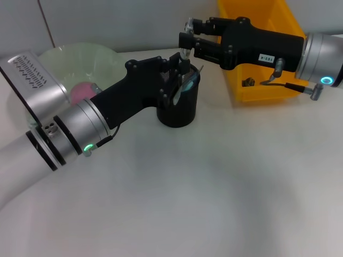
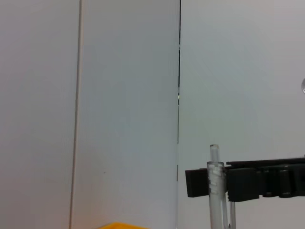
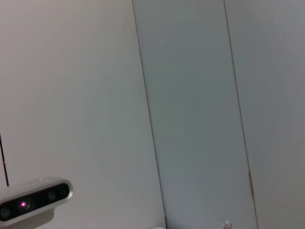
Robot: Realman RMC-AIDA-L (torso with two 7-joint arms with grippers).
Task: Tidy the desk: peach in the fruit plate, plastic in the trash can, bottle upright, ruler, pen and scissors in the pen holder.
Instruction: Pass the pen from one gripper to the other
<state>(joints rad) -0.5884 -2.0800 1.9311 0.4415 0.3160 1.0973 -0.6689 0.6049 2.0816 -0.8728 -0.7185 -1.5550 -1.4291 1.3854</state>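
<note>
Nearly done: peach (image 1: 83, 92) sat in plate (image 1: 64, 59); left gripper (image 1: 179, 75) over holder (image 1: 178, 107), clamped on pen (image 2: 215, 183); right gripper (image 1: 187, 40) state unclear.

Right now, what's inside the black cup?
The cup holds a clear ruler poking up. The left hand covers much of the opening, so anything deeper is hidden. The right hand hovers just above.
</note>
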